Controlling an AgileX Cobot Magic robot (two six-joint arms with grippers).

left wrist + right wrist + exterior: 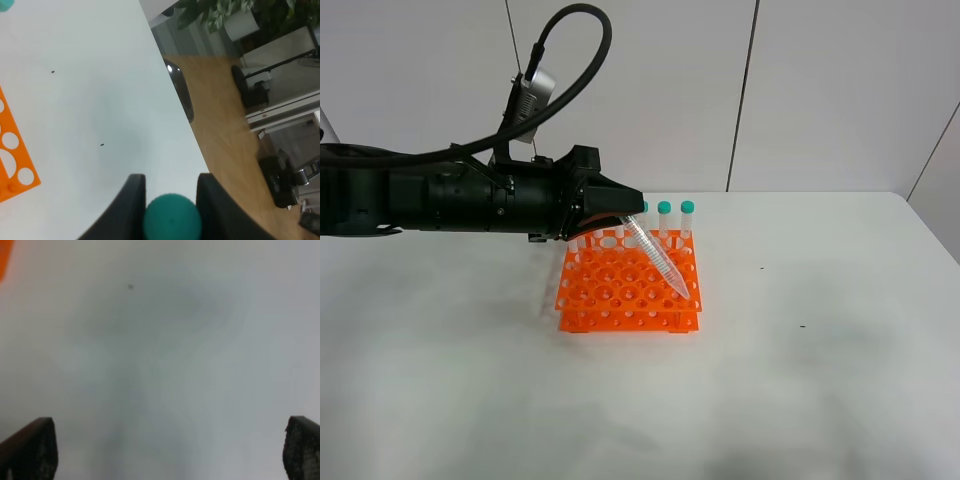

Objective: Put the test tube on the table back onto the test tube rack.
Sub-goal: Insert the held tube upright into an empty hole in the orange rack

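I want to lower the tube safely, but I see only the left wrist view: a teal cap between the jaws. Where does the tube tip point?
Observer: In the high view the tube hangs tilted, with its tip low over the right side of the orange rack.
Operator: Do other tubes stand in the rack?
Observer: Yes, three teal-capped tubes show in its back row.
Operator: Where is the right arm?
Observer: Only its wrist view shows it. The right jaws stand wide open above the white table.
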